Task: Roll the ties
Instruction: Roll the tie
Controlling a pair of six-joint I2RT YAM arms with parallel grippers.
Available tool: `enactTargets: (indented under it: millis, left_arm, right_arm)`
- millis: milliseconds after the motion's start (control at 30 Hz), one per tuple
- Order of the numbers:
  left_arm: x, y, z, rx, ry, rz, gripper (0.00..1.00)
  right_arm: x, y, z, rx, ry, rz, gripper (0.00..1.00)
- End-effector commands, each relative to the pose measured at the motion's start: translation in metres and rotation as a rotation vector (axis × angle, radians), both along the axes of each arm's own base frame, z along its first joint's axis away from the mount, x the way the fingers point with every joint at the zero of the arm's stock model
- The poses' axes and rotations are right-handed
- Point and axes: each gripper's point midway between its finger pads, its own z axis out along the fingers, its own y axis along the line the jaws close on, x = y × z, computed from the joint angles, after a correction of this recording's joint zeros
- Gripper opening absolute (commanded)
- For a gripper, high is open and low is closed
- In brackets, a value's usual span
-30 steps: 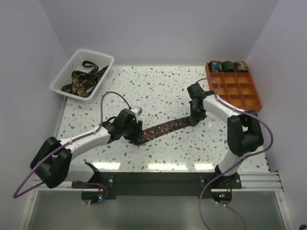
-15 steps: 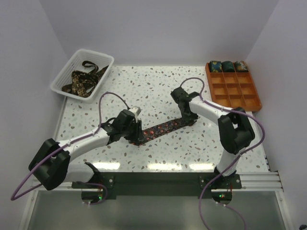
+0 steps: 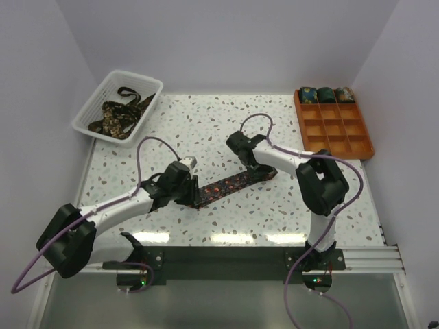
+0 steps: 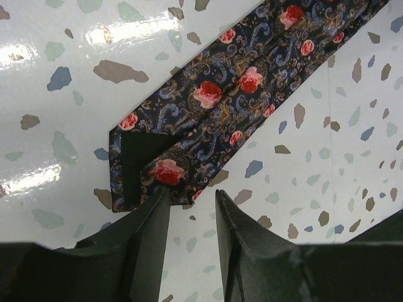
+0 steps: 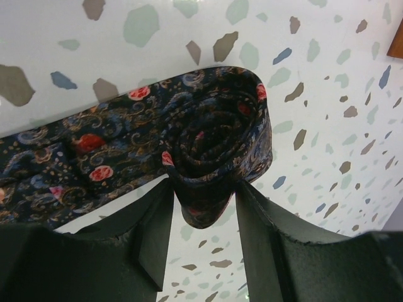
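One tie lies across the surface from eight to two o'clock; right pincer, opening around its coil, should wind evenly toward left pincer, whose grip I cannot tell.

"Where could a hand get through?"

"Far side. There's bare table between the white basket in the left corner and the orange tray on the right edge."

"And the middle?"

"Barred. The tie slants across it, with the left arm reaching its near end and the right arm bent over its far end. A free strip runs nearer than the tie. Walls close three sides."
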Motion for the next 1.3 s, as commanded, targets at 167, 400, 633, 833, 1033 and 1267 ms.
enactTargets:
  millis: [167, 400, 633, 833, 1033, 1267]
  left_arm:
    - [0.004, -0.001, 0.010, -0.036, -0.050, 0.026, 0.40]
    - [0.001, 0.000, 0.007, -0.038, -0.039, 0.027, 0.40]
    - [0.001, 0.001, 0.010, -0.043, -0.047, 0.038, 0.40]
    - [0.003, 0.000, 0.012, -0.046, -0.051, 0.037, 0.40]
    - [0.003, -0.001, 0.012, -0.050, -0.051, 0.036, 0.40]
    - [0.003, -0.001, 0.013, -0.051, -0.052, 0.038, 0.40]
  right_arm:
    - [-0.003, 0.026, 0.003, 0.080, -0.003, 0.015, 0.50]
    - [-0.004, 0.042, 0.010, 0.181, 0.004, 0.025, 0.50]
    - [-0.007, 0.061, 0.020, 0.295, 0.016, 0.050, 0.49]
    - [-0.003, 0.057, 0.033, 0.274, -0.010, 0.059, 0.49]
    - [0.002, 0.049, 0.043, 0.242, -0.043, 0.051, 0.49]
    - [0.016, 0.032, 0.075, 0.364, -0.106, 0.024, 0.58]
